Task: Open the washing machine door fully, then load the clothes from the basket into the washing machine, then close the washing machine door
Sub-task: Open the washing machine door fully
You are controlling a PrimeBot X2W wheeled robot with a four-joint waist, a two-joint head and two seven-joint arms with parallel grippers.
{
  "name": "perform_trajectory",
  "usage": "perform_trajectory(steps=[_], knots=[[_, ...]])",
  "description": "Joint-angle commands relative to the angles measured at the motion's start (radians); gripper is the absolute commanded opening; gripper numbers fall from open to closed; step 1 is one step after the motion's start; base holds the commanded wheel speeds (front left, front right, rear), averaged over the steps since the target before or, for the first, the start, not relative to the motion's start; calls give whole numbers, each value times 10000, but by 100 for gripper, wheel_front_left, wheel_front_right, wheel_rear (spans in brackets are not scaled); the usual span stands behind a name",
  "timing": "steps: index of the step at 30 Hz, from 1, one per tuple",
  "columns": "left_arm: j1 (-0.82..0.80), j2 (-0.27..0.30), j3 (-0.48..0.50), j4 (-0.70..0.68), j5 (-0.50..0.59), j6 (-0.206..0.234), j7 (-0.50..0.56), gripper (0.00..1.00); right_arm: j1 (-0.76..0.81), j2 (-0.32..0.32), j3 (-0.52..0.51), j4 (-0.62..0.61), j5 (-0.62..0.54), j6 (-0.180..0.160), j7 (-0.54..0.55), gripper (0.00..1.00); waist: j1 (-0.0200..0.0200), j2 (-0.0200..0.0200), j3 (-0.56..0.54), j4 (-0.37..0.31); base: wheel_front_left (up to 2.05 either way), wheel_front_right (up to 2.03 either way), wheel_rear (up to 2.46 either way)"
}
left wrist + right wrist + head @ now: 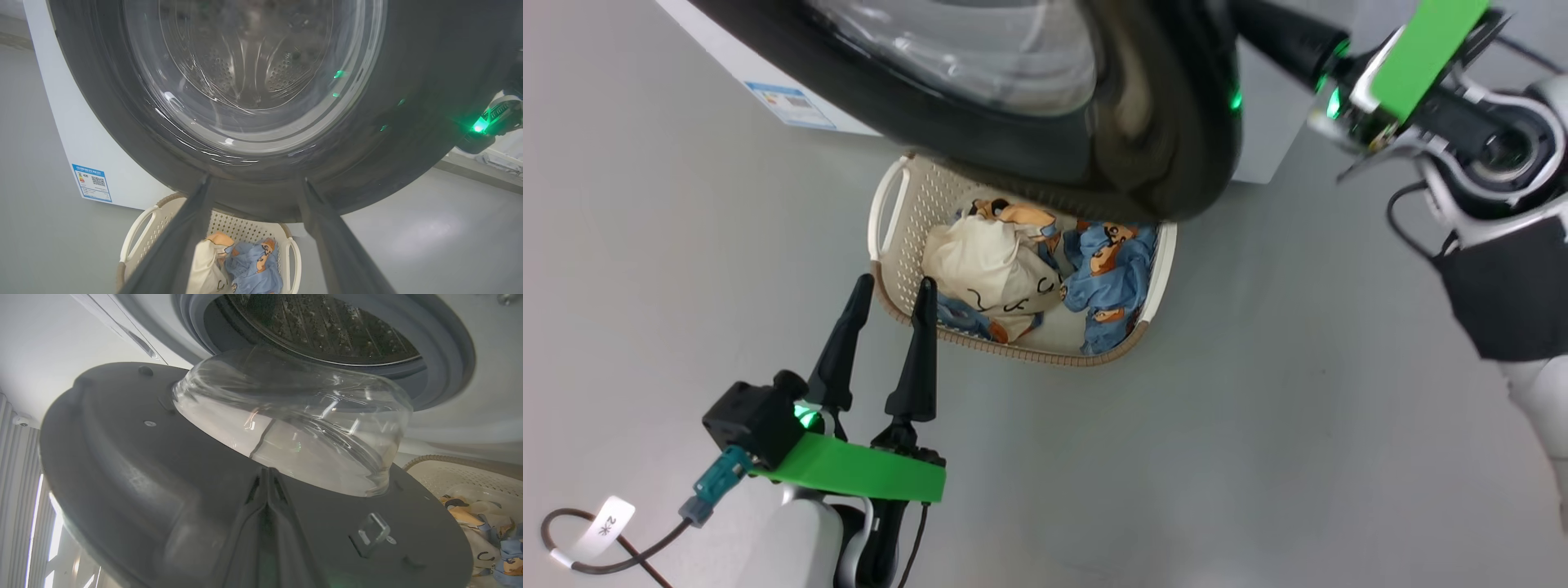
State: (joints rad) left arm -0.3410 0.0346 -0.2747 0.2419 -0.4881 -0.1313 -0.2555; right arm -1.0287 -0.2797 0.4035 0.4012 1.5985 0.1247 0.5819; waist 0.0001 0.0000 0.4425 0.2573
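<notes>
The washing machine door (pixel 1160 122) is glossy black and stands partly open, hanging over the far side of the basket (pixel 1045 358). In the basket lie the clothes: a cream piece with black squiggles (pixel 988 261) and blue bear-print ones (pixel 1111 278). My left gripper (pixel 894 283) is open, empty, its tips over the basket's near-left corner. In the left wrist view it (pixel 255 180) faces the door's glass (pixel 253 73). My right gripper (pixel 267 469) is shut, tips against the door's inner face (pixel 143 477) just below the glass bowl (pixel 310 428). The washing machine (pixel 470 416) shows its drum (pixel 327 330).
Grey floor (pixel 1298 408) lies open around the basket. A blue label (pixel 788 104) marks the machine's lower corner. A metal latch hook (pixel 374 533) sticks up from the door's inner face. A tagged cable (pixel 605 523) trails by my left arm.
</notes>
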Motion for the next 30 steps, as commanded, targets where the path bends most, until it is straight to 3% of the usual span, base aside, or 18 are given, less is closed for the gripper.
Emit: perform_trajectory(steps=[1,30], knots=[[153,156,328,-187,158,6,-63,100,354,350,166,-401,-160,60,129,0,-1,0,-196,1,0,0,0],[1431,156,958,90,650,6,-63,100,3479,1676,470,-1179,59,60,597,0,-1,0,-2331,99,0,0,0]])
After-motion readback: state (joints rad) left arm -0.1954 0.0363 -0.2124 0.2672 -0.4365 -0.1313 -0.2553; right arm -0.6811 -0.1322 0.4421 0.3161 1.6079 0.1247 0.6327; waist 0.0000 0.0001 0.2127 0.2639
